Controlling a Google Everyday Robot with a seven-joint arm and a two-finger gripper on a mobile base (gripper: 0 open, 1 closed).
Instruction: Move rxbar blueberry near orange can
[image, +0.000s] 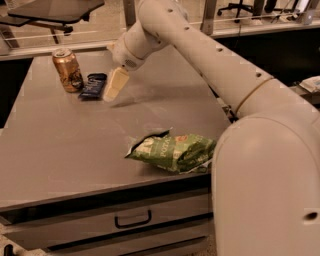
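Note:
The orange can (68, 70) stands upright at the far left of the grey table (75, 150). The rxbar blueberry (93, 85), a small dark blue wrapper, lies flat on the table just right of the can, close to it or touching it. My gripper (114, 85) hangs off the long white arm just right of the bar, low over the table. It holds nothing that I can see, and the bar lies clear of it.
A green chip bag (172, 151) lies near the table's front edge, just left of my arm's big white body (265, 185). A drawer with a handle (133, 219) sits under the table top. Chairs and a rail stand beyond the far edge.

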